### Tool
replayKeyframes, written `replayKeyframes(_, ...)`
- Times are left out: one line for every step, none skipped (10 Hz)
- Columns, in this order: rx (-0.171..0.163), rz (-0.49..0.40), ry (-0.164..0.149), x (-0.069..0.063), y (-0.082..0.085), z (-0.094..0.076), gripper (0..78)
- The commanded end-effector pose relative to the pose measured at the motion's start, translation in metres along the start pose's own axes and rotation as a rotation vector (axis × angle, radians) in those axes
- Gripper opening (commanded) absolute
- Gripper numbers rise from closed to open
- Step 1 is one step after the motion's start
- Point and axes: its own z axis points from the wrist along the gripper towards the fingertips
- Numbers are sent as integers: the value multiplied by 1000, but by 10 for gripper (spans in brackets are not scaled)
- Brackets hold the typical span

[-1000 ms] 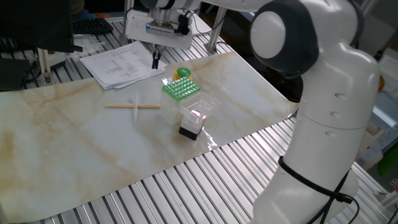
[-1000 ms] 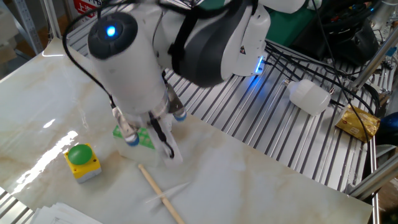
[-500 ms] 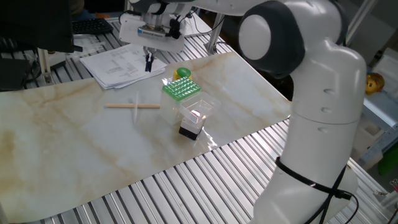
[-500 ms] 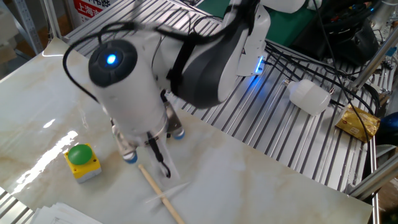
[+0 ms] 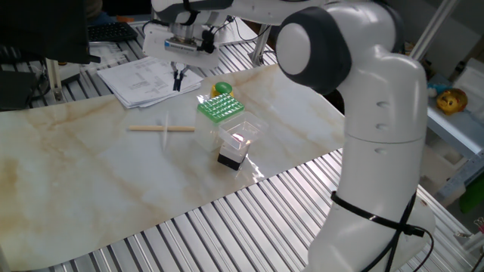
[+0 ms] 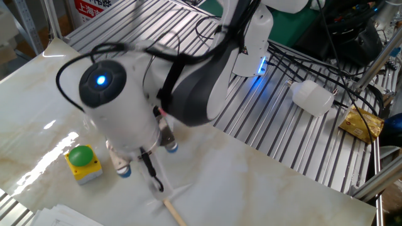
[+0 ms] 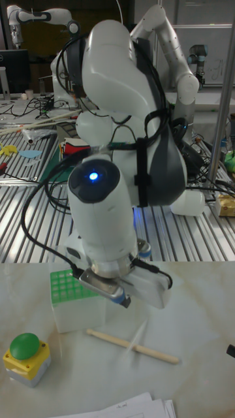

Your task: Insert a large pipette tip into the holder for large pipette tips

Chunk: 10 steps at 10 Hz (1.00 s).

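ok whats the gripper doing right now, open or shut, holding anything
gripper: fingers close together, looks shut, nothing visibly held; the pipette tip lies on the table by the wooden stick.

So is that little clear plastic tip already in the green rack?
No, out. The clear tip lies flat on the table, crossing the wooden stick, apart from the green rack.

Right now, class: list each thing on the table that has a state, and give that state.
gripper: raised above the table, empty, jaws nearly closed
large pipette tip: lying flat across the wooden stick
wooden stick: lying flat
green rack: upright
green button: not pressed by anything
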Motion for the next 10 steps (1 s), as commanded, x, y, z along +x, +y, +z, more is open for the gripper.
replayKeyframes(4, 0, 11, -13, 3, 10, 0)
replayKeyframes(4, -1, 18, -18, 3, 15, 0)
replayKeyframes(1, -1, 23, -22, 4, 20, 0)
replayKeyframes(1, 3, 29, -25, 5, 24, 0)
replayKeyframes(2, 10, 36, -27, 6, 28, 0)
replayKeyframes(4, 14, 40, -29, 7, 32, 0)
replayKeyframes(4, 14, 40, -29, 7, 32, 0)
replayKeyframes(6, 19, 40, -33, 10, 43, 0)
replayKeyframes(6, 16, 39, -36, 11, 48, 0)
replayKeyframes(5, 11, 40, -39, 11, 53, 0)
